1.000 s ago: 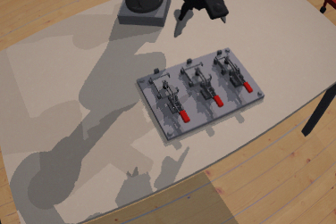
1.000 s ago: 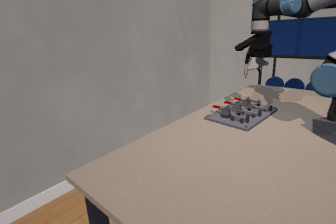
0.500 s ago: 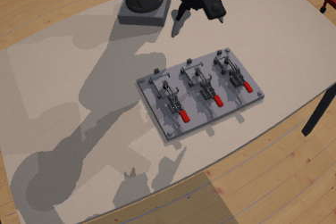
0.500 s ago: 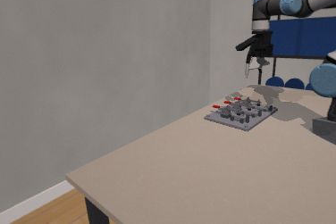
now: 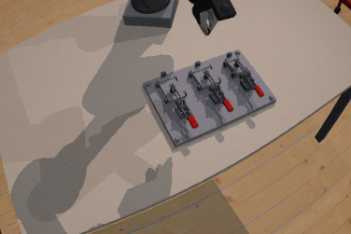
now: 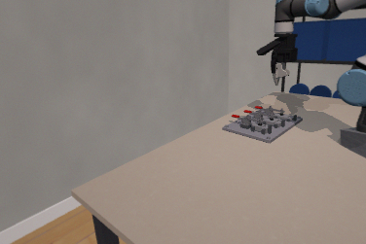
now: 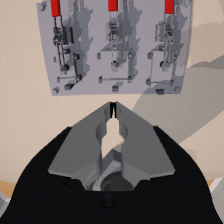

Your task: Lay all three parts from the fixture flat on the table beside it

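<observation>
The grey fixture plate (image 5: pixel 198 106) (image 6: pixel 243 133) (image 7: pixel 90 40) lies on the table and bears three toggle clamps in a row. Their red handles, left (image 5: pixel 192 121) (image 6: pixel 258 107) (image 7: pixel 169 6), middle (image 5: pixel 228 105) (image 6: pixel 247 112) (image 7: pixel 113 5) and right (image 5: pixel 259 90) (image 6: pixel 236 116) (image 7: pixel 55 7) in the top view, lie low, pointing away from the robot base. Thin rectangular outlines show beside the clamps' tips; I cannot clearly tell parts from plate there. My gripper (image 5: pixel 207 32) (image 6: pixel 276 83) (image 7: pixel 113 103) is shut with its fingertips together and empty, above the table on the base side of the plate.
The robot base (image 5: pixel 151 10) stands on the table behind the plate. The table's edge (image 5: pixel 233 164) runs past the handle side. Small pins and posts stand up from the plate around the clamps. The arm's shadow falls across the table.
</observation>
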`<state>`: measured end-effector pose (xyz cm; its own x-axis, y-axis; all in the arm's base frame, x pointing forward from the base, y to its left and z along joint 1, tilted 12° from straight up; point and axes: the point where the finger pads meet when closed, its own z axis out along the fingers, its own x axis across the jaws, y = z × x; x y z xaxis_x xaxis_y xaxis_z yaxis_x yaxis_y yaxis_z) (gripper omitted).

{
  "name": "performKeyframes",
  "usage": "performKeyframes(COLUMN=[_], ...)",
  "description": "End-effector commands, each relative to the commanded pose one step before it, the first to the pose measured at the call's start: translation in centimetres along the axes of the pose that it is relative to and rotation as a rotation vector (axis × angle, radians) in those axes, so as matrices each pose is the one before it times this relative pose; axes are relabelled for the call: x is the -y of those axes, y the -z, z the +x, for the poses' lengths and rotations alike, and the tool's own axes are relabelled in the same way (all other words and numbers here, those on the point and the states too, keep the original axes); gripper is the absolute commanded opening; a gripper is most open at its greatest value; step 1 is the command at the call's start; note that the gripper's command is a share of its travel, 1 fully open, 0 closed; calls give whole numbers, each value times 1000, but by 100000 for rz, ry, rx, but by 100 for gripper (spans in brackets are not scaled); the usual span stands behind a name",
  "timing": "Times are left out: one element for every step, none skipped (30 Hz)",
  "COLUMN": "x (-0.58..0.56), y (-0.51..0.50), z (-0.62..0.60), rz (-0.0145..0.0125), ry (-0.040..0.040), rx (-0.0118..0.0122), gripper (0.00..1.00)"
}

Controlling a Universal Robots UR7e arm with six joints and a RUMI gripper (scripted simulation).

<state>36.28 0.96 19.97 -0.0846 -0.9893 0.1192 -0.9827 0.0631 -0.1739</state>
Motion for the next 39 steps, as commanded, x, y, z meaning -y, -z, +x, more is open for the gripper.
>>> performKeyframes(x=[31, 0, 0, 0, 0, 0, 0, 0, 0, 0, 0, 0, 0, 0, 0, 0, 0, 0, 0, 0, 0, 0, 0, 0, 0, 0, 0, 0, 0, 0, 0, 0, 0, 0, 0, 0, 0, 0, 0], y=[34, 0, 0, 0, 0, 0, 0, 0, 0, 0, 0, 0, 0, 0, 0, 0, 0, 0, 0, 0, 0, 0, 0, 0, 0, 0, 0, 0, 0, 0, 0, 0, 0, 0, 0, 0, 0, 0, 0], z=[7, 0, 0, 0, 0, 0, 0, 0, 0, 0, 0, 0, 0, 0, 0, 0, 0, 0, 0, 0, 0, 0, 0, 0, 0, 0, 0, 0, 0, 0, 0, 0, 0, 0, 0, 0, 0, 0, 0], rz=[104, 0, 0, 0, 0, 0, 0, 0, 0, 0, 0, 0, 0, 0, 0, 0, 0, 0, 0, 0, 0, 0, 0, 0, 0, 0, 0, 0, 0, 0, 0, 0, 0, 0, 0, 0, 0, 0, 0], ry=[-2, 0, 0, 0, 0, 0, 0, 0, 0, 0, 0, 0, 0, 0, 0, 0, 0, 0, 0, 0, 0, 0, 0, 0, 0, 0, 0, 0, 0, 0, 0, 0, 0, 0, 0, 0, 0, 0, 0], rx=[-15, 0, 0, 0, 0, 0, 0, 0, 0, 0, 0, 0, 0, 0, 0, 0, 0, 0, 0, 0, 0, 0, 0, 0, 0, 0, 0, 0, 0, 0, 0, 0, 0, 0, 0, 0, 0, 0, 0], gripper=[0, 0, 0, 0, 0, 0, 0, 0, 0, 0, 0, 0, 0, 0, 0, 0, 0, 0, 0, 0, 0, 59, 59, 59, 59, 59, 59, 59, 59, 59, 59, 59, 59, 59, 59, 59, 59, 59, 59])
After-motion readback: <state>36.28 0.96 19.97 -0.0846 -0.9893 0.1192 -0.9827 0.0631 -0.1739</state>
